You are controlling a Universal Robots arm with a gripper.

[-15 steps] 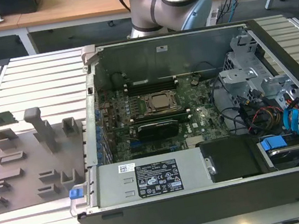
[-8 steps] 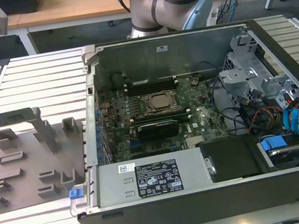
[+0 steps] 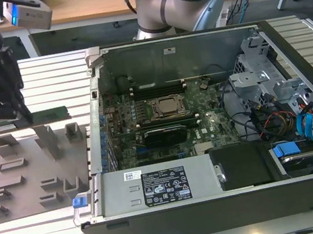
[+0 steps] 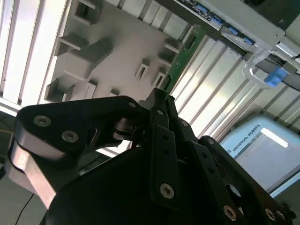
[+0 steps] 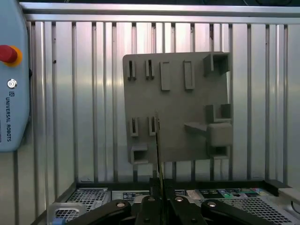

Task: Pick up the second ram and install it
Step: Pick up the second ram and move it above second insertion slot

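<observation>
a grey holder plate [image 3: 31, 181] lies beside the open computer case [image 3: 223, 217].

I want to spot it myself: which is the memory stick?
Look to the exterior view's left of the computer case, above the grey tray. The black gripper holds the memory stick: the one thin green strip; its neighbours are grey blocks.

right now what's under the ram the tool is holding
The grey holder plate with its upright blocks, lying on the slatted table. The second ram, edge-on in the tool, covers a thin strip of plate.
</observation>
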